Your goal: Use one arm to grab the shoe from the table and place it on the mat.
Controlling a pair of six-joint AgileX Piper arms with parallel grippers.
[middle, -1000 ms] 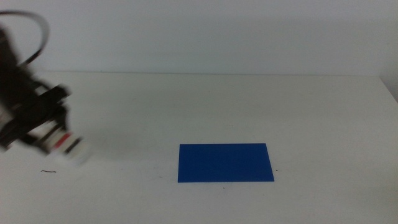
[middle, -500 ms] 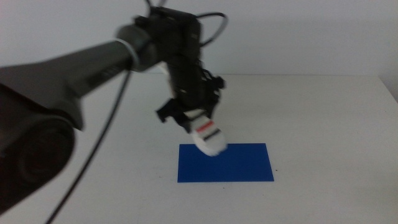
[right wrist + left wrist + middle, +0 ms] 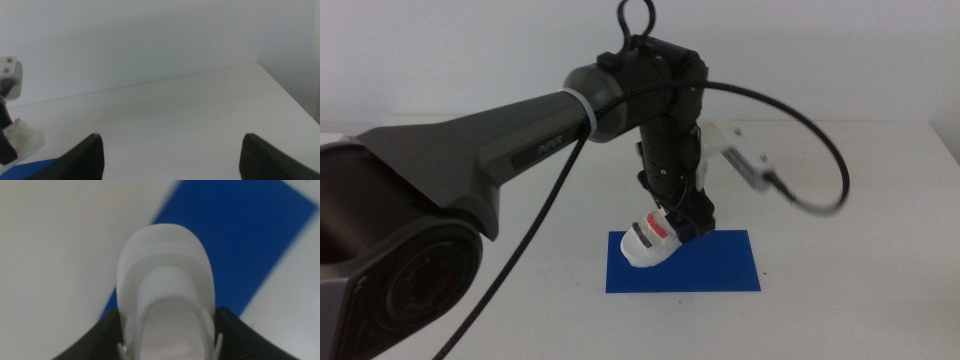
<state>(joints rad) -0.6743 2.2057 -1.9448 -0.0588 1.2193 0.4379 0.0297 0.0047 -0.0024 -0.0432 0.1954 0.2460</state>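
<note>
- Since half a second ago, the big dark grey arm (image 3: 520, 140) has swung further across the wide white table (image 3: 850, 200) and carried the small white shoe (image 3: 651, 240) down to the mat.
- A full second ago the arm was far over at the left side, and the flat deep blue mat (image 3: 710, 268) lay bare.
- Now the left gripper (image 3: 686, 222) hangs over the middle of the blue mat.
- Its two dark jaws are clamped on the shoe, one on each side of it.
- From the middle view, the shoe shows a red strap and dark grey straps, and it is tilted with its toe pointing down and to the left.
- The toe is at the mat's left end, very close to it, but I cannot tell if it touches.
- A black cable (image 3: 820, 160) loops out from the wrist, past a small white part (image 3: 745, 160).
- Looking from the left wrist, the white toe of the shoe (image 3: 165, 275) sticks out between the jaws, over the edge where the blue mat (image 3: 240, 240) meets the white table (image 3: 60, 245).
- The right gripper (image 3: 170, 155) waits off to the side, with its jaws wide apart and nothing between them.
- From the right wrist, the white table (image 3: 190, 110) shows, with the shoe (image 3: 22, 140) and a corner of the mat (image 3: 35, 167) at the left edge.
</note>
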